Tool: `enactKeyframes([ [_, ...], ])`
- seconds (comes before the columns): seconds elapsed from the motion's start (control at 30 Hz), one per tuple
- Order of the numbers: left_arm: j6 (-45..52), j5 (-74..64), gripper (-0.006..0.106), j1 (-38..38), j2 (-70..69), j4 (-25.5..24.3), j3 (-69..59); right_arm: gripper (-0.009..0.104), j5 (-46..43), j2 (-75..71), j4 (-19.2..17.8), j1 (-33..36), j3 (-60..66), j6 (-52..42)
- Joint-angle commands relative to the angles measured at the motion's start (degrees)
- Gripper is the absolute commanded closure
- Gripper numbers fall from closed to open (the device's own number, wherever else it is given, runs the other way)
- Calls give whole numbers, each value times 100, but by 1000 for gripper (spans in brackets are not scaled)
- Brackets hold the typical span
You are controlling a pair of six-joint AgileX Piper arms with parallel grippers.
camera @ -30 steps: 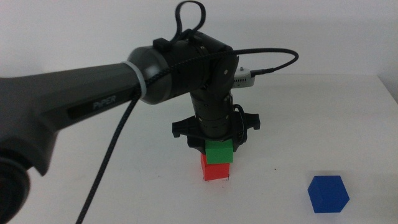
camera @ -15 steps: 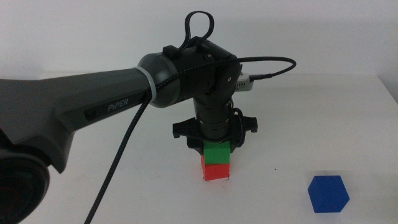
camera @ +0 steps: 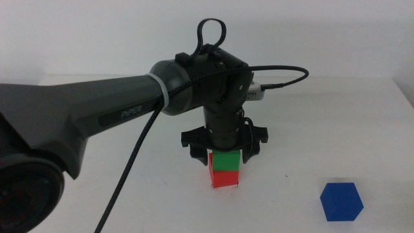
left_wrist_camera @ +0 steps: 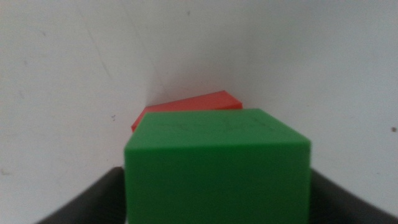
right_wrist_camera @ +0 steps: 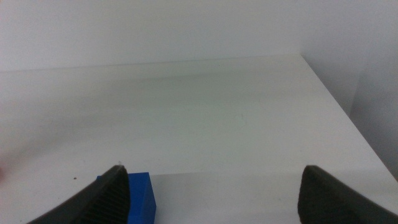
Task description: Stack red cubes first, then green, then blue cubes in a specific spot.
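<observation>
The green cube (camera: 226, 162) sits squarely on the red cube (camera: 224, 179) near the middle of the white table (camera: 129, 194). My left gripper (camera: 226, 155) comes straight down over the pair, opening to let go of the green cube (left_wrist_camera: 217, 168), with a dark jaw at each side. A sliver of the red cube (left_wrist_camera: 186, 104) shows beneath it. The blue cube (camera: 341, 201) lies alone at the front right. In the right wrist view my right gripper (right_wrist_camera: 211, 180) hangs open and empty, with the blue cube (right_wrist_camera: 140, 196) beside one jaw. The specific spot is hidden.
The left arm's thick dark body (camera: 84, 123) and its black cable (camera: 129, 175) cross the left half of the middle view. The table's right edge (right_wrist_camera: 348, 118) runs well to the right of the blue cube.
The left gripper has lowered the green cube a little and shifted it left, so it now lines up on the red cube. The blue cube has not moved.
</observation>
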State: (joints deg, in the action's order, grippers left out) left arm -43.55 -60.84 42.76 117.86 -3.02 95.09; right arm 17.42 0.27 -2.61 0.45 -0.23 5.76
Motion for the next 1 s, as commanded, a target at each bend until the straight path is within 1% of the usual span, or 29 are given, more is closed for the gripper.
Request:
enactKeyframes([
  [0.0, 48, 48, 8, 8, -6, 7, 8, 2, -75, -27, -25, -48, 23, -18],
  [0.1, 639, -113, 7, 8, -178, 140, 170, 2, -75, -27, -25, -48, 23, -18],
  [0.17, 1079, -460, 7, -2, -411, 178, 384, 2, -75, -27, -25, -48, 23, -18],
  [0.23, 1348, -912, 7, -2, -703, 190, 619, 2, -75, -27, -25, -48, 23, -18],
  [0.3, 1594, -912, 7, -2, -1057, 206, 813, 2, -75, -27, -25, -48, 23, -18],
  [0.4, 2553, -912, 7, -2, -1846, 133, 855, 2, -75, -27, -10, -45, 23, -18],
  [0.47, 3387, -912, 7, -2, -2365, 133, 855, 2, -75, -27, -10, -45, 23, -18],
  [0.5, 3829, -912, 7, -2, -2652, 144, 855, 2, -75, -27, -10, -45, 23, -18],
  [0.53, 4030, -912, 7, -2, -2924, 250, 828, 2, -75, -27, -10, -45, 23, -18],
  [0.63, 4621, -912, 7, -2, -3930, 715, 128, 2, -75, -27, -10, -45, 23, -18],
  [0.7, 4673, -912, 7, -2, -4794, 805, -605, 2, -75, -27, -10, -45, 23, -18],
  [0.73, 4608, -912, 7, -2, -5327, 863, -1222, 2, -75, -27, -10, -45, 23, -18],
  [0.83, 4694, 64, 7, -2, -6713, 1254, -2435, 2, -75, -27, -10, -45, 23, -18],
  [0.87, 4694, 180, 7, -2, -7021, 1389, -2683, 2, -75, -27, -10, -45, 23, -18],
  [0.97, 4694, -7, 7, -2, -7488, 1440, -2966, 2, -75, -27, -10, -45, 23, -18],
])
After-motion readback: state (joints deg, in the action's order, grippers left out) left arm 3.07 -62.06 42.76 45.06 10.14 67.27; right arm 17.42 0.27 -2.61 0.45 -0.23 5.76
